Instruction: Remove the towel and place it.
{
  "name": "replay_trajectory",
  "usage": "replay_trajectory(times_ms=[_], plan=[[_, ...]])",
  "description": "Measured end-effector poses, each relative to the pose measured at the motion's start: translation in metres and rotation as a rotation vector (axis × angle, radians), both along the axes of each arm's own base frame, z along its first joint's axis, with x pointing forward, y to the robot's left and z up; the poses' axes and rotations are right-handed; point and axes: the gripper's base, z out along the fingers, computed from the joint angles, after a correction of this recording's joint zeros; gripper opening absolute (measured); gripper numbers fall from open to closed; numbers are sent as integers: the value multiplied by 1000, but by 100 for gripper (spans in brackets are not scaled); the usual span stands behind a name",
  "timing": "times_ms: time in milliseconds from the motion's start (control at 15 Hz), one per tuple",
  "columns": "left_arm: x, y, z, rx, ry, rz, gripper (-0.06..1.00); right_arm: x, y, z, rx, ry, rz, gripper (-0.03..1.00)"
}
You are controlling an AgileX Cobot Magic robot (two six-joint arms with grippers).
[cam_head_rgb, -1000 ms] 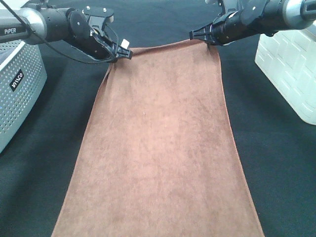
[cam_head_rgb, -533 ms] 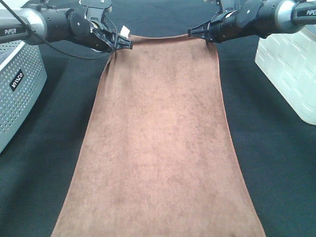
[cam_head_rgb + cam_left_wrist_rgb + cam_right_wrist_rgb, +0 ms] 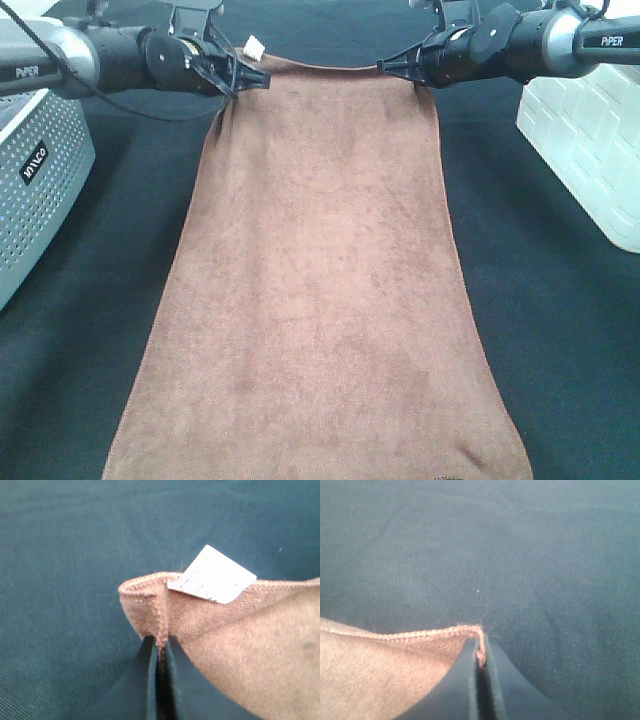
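Note:
The reddish-brown towel [image 3: 320, 280] stretches from between my grippers down to the near edge of the exterior high view. My left gripper [image 3: 262, 77] is shut on its far left corner, beside the small white tag [image 3: 254, 46]. My right gripper [image 3: 384, 68] is shut on the far right corner. The left wrist view shows the pinched towel [image 3: 235, 645] corner between the left gripper [image 3: 161, 642] jaws, with the tag [image 3: 212, 575] standing up. In the right wrist view the right gripper [image 3: 480, 647] clamps the stitched corner of the towel [image 3: 380, 675].
A grey perforated basket [image 3: 35, 170] stands at the left edge. A white bin [image 3: 590, 140] stands at the right edge. Black table cloth [image 3: 560, 320] covers the surface on both sides of the towel.
Both grippers have carried the towel's far corners away from the camera, pulling the far edge back and the cloth tauter. Both grips have held.

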Motion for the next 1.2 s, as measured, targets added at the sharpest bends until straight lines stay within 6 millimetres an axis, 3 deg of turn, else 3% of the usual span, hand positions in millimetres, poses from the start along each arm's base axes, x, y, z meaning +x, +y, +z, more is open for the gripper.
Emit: replay_trajectory(times_ms=[200,533,1200], plan=[[1,0,-18,6,17,2,0,1,0,0,0,-8,-3,0],[3,0,-40,2,-15,13,0,5,-1,-40,-13,15,-19,0],[4,1,-61,3,-23,20,1,10,0,-49,-4,11,-25,0]])
